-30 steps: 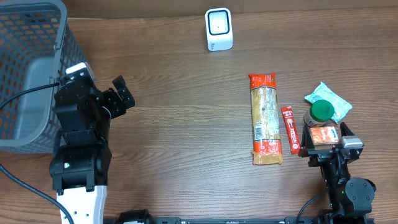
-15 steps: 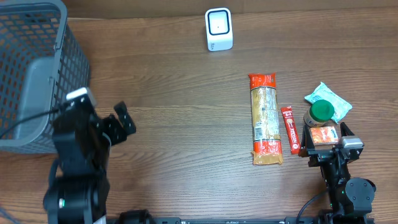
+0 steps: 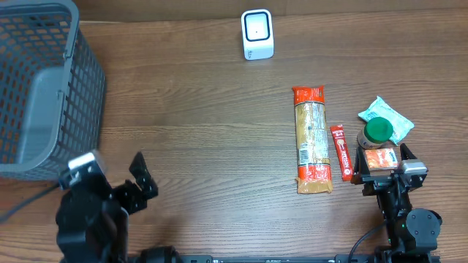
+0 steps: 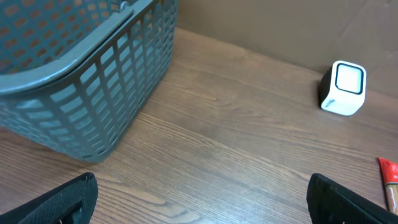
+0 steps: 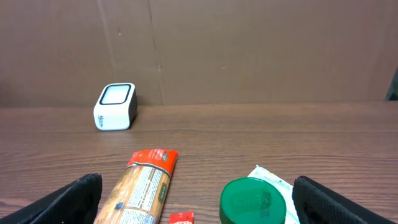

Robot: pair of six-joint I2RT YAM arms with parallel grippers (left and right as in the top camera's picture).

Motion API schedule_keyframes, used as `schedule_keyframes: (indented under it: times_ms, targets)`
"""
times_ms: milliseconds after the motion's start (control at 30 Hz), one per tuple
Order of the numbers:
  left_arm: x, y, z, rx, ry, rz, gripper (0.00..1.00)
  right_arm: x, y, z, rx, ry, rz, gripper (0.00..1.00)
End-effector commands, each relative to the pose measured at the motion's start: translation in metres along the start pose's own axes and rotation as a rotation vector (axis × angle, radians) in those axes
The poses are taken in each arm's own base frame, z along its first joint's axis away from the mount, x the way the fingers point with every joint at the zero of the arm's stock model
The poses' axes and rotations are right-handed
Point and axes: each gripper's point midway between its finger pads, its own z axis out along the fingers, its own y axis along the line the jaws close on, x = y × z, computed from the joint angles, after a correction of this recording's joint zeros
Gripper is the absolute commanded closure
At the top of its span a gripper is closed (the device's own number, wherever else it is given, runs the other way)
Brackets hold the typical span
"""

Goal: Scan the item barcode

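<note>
Five items lie at the right: a long orange-and-tan packet (image 3: 311,139) (image 5: 142,190), a thin red sachet (image 3: 340,152), a green-lidded jar (image 3: 378,132) (image 5: 260,202), a small orange box and a white-green pouch (image 3: 390,117). I cannot pick out a barcode on any of them. The white scanner (image 3: 257,34) (image 4: 342,88) (image 5: 115,107) stands at the back. My right gripper (image 3: 382,159) (image 5: 199,205) is open, its fingers raised short of the jar. Far from the items, my left gripper (image 3: 146,177) (image 4: 202,208) is open over bare wood at the front left.
A grey mesh basket (image 3: 84,80) (image 4: 118,81) fills the back left corner. A brown cardboard wall rises behind the table.
My left arm has drawn back from beside the basket toward the table's front edge, gripper still open. The right arm and the items have not moved.
</note>
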Motion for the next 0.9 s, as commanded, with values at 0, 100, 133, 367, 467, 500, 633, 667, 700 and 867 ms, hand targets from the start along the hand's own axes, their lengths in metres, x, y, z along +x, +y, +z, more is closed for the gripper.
schedule_keyframes:
  times_ms: [0, 100, 133, 367, 467, 500, 633, 667, 700, 867]
  targets:
    - [0.005, 0.003, -0.004, 0.005, -0.059, -0.012, 0.00, 0.002, 0.000, 0.000, -0.002, -0.004, -0.005, 0.00]
    - [0.002, -0.002, -0.003, 0.046, -0.138, -0.020, 0.00, 0.002, 0.000, 0.000, -0.002, -0.004, -0.005, 0.00]
    - [-0.001, -0.004, -0.003, 0.066, -0.177, -0.026, 0.00, 0.002, 0.000, 0.000, -0.002, -0.004, -0.005, 0.00]
    - [-0.027, -0.023, -0.006, 0.223, -0.494, -0.093, 0.00, 0.002, 0.000, 0.000, -0.002, -0.004, -0.005, 0.00]
    - [-0.039, -0.030, -0.015, 0.300, -0.651, -0.111, 0.00, 0.002, 0.000, 0.000, -0.002, -0.004, -0.005, 0.00]
    - [-0.042, -0.032, -0.019, 0.322, -0.700, -0.116, 0.00, 0.002, 0.000, 0.000, -0.002, -0.004, -0.005, 0.00]
    - [-0.054, -0.033, -0.042, 0.391, -0.917, -0.144, 0.00, 0.002, 0.000, 0.000, -0.002, -0.004, -0.005, 0.00]
    - [-0.057, -0.033, -0.045, 0.403, -0.965, -0.151, 0.00, 0.002, 0.000, 0.000, -0.002, -0.004, -0.005, 0.00]
    - [-0.058, -0.033, -0.047, 0.415, -0.995, -0.156, 0.00, 0.002, 0.000, 0.000, -0.002, -0.004, -0.005, 0.00]
    - [-0.046, -0.036, -0.033, 0.440, -1.031, -0.155, 0.00, 0.002, 0.000, 0.000, -0.002, -0.004, -0.005, 0.00]
